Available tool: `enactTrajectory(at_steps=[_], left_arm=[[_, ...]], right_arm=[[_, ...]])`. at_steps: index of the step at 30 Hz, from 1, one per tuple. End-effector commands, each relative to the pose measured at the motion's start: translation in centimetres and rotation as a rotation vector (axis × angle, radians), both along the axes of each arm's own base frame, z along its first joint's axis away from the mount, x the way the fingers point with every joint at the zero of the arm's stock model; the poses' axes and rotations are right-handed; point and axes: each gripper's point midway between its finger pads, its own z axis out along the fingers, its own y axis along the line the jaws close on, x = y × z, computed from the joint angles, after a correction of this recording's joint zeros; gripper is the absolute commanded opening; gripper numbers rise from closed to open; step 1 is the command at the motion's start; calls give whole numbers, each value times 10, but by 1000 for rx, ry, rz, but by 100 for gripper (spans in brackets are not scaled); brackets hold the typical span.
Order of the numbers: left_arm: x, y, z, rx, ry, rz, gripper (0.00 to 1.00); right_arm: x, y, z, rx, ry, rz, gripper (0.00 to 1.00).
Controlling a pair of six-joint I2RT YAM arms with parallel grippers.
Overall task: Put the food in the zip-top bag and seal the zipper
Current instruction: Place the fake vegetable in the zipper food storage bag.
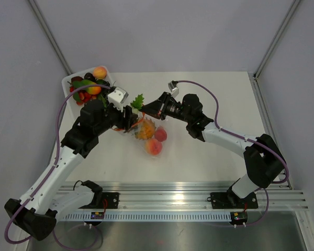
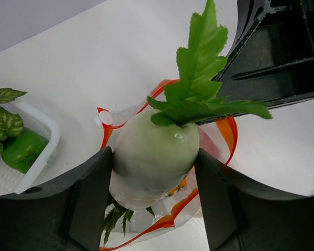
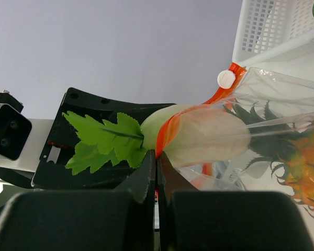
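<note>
The clear zip-top bag [image 1: 149, 137] lies mid-table with a red round fruit [image 1: 160, 135], a peach [image 1: 154, 147] and the small pineapple [image 1: 145, 129] inside it. My left gripper [image 2: 153, 157] is shut on a pale green toy vegetable [image 2: 146, 157] with bright green leaves [image 2: 199, 89]; its lower end sits in the bag's mouth. The red zipper [image 2: 167, 223] loops around that mouth. My right gripper [image 3: 156, 154] is shut on the zipper edge [image 3: 170, 130] and holds it up. Through the plastic the pineapple [image 3: 303, 172] shows.
A white plastic tray [image 1: 66, 82] with several more toy fruits and vegetables stands at the back left, just behind my left arm. Its corner [image 2: 42, 157] holds a green vegetable [image 2: 23, 149]. The two grippers are very close together over the bag.
</note>
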Motion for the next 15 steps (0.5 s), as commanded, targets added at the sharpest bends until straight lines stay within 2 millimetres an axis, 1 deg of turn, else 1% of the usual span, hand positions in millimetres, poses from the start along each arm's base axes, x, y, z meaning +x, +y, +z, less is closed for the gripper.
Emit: enactTrajectory(at_steps=[1, 2, 3, 5, 6, 7, 9, 11, 15], left_arm=[[7, -2, 18, -37, -79, 17, 57], [6, -1, 21, -44, -85, 18, 54], [6, -1, 25, -50, -90, 17, 42], [4, 2, 32, -83, -81, 51, 31], [5, 5, 33, -89, -71, 78, 19], [6, 13, 39, -96, -55, 130, 14], [7, 18, 41, -94, -38, 167, 0], [3, 20, 47, -118, -23, 185, 0], [-3, 19, 54, -195, -9, 193, 0]], right_arm=[[-2, -1, 40, 91, -97, 15, 0], [-3, -2, 42, 92, -97, 15, 0], [-3, -2, 40, 89, -95, 15, 0], [-3, -2, 39, 87, -92, 15, 0], [-3, -2, 39, 86, -91, 14, 0], [-3, -2, 39, 86, -94, 13, 0], [-3, -2, 40, 89, -95, 15, 0], [-4, -3, 41, 91, -97, 15, 0], [-4, -4, 43, 94, -101, 12, 0]])
